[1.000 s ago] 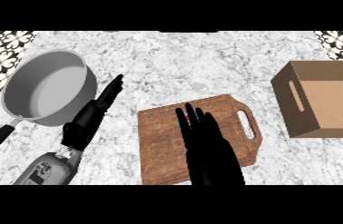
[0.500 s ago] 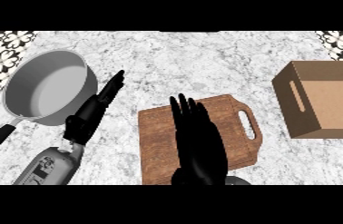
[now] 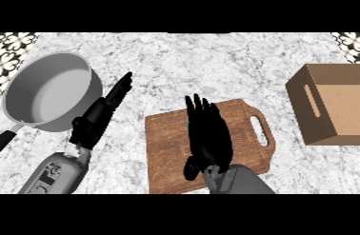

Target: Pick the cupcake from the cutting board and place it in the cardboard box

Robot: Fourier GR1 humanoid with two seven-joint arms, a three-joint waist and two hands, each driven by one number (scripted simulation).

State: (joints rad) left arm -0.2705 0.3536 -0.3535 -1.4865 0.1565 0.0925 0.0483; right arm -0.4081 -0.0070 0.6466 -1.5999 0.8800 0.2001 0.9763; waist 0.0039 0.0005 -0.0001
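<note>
On the cutting board (image 3: 169, 148), near the tabletop's front edge, the cupcake is almost wholly hidden: only a sliver of green at the board's upper middle, beside the right hand (image 3: 206, 134), hints at it, and I cannot say for sure that it is the cupcake. That hand lies over the board with fingers fairly straight and pointing away from the robot, thumb tucked low (whether anything is pinched beneath cannot be seen), probably lowered over the cupcake to take it from above. The board's handle points right, toward the cardboard box (image 3: 330, 105), which stands open-topped at the tabletop's right edge, well apart from the board. To the board's left, the left hand (image 3: 98, 120) rests open, fingers straight, apart from the work. Beyond it, a grey pan (image 3: 45, 93) sits toward the back left corner.
</note>
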